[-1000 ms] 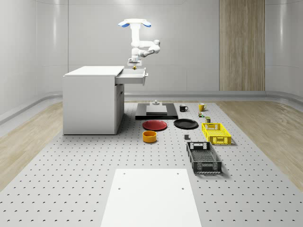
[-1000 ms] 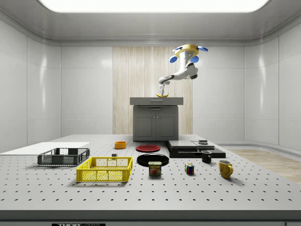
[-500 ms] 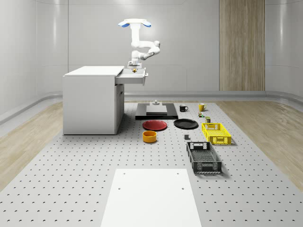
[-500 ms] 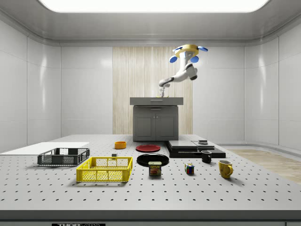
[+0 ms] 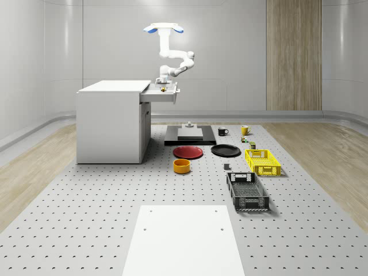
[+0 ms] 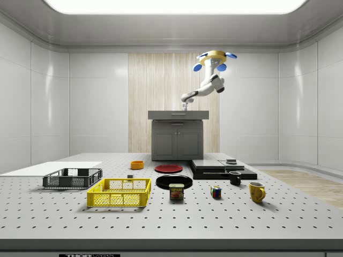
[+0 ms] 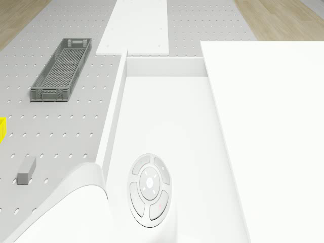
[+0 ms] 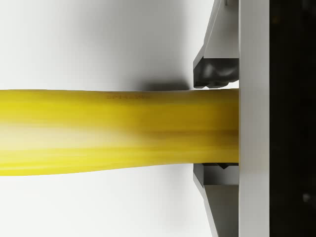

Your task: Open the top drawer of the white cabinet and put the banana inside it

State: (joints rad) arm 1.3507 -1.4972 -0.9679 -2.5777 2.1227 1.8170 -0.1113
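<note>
Gripper reaches down into the white cabinet's pulled-out top drawer, the drone hovering above it, fingers clamped on the banana so it lands inside, not yet released.

drone over open drawer, banana inside

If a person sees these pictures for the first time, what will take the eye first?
Probably the drone hovering high above the white cabinet, its arm bent down into the open top drawer. Next, in the wrist view, the yellow banana gripped between the pincer's fingers.
</note>
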